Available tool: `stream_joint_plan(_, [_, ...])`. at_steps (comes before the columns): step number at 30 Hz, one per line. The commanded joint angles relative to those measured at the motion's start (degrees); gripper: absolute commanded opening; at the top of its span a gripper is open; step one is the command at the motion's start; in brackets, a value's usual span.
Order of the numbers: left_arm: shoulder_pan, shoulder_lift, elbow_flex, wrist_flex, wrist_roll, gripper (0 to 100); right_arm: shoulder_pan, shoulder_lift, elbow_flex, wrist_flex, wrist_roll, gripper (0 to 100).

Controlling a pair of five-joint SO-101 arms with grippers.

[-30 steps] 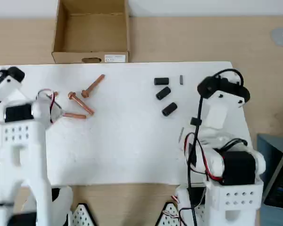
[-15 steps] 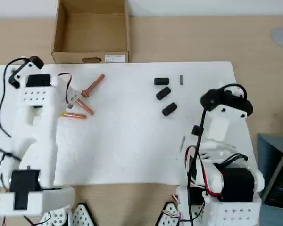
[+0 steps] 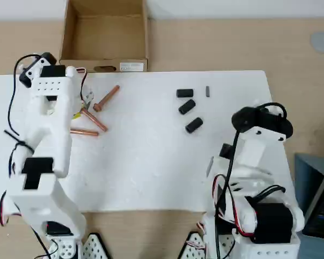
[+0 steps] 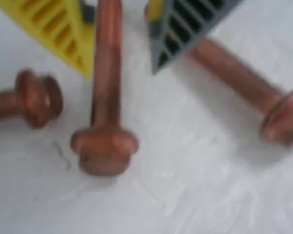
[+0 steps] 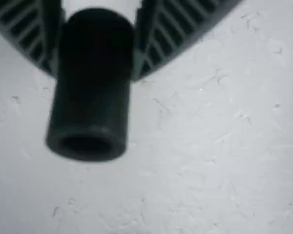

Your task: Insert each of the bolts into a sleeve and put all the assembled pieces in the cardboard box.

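One sleeve is pinched tight in the right gripper, over the near-right of the foam board. Further back on the left, the left gripper sits open but narrow, straddling the shank of the middle bolt, with two other bolts just beside it. Risk imo: closing off-centre could roll that round shank away or nudge a neighbour. Bolts look like smooth coppery rods with flanged heads; sleeves are matte black tubes. Three spare sleeves lie far right, and the cardboard box sits beyond the board.
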Motion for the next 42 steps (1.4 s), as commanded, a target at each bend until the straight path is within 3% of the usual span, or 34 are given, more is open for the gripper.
stream_joint_plan(1, [0.53,2.24,-5.1,-0.44,0.09,9,0.66,-0.13,0.13,-1.23,0.18,0.9])
stream_joint_plan(25, [0.18,19.03,-12.04,-0.09,0.09,8,0.57,0.31,0.22,-1.23,0.18,0.9])
stream_joint_plan(29, [0.44,19.74,-12.57,-0.09,0.09,0,0.4,0.13,0.22,-1.23,0.18,0.9])
stream_joint_plan(32, [0.7,19.21,-13.1,0.09,0.09,0,0.31,0.04,0.04,-1.23,0.18,0.9])
stream_joint_plan(42, [5.1,8.75,-24.18,12.75,-4.4,0,0.31,-0.04,-0.04,-2.46,0.79,0.9])
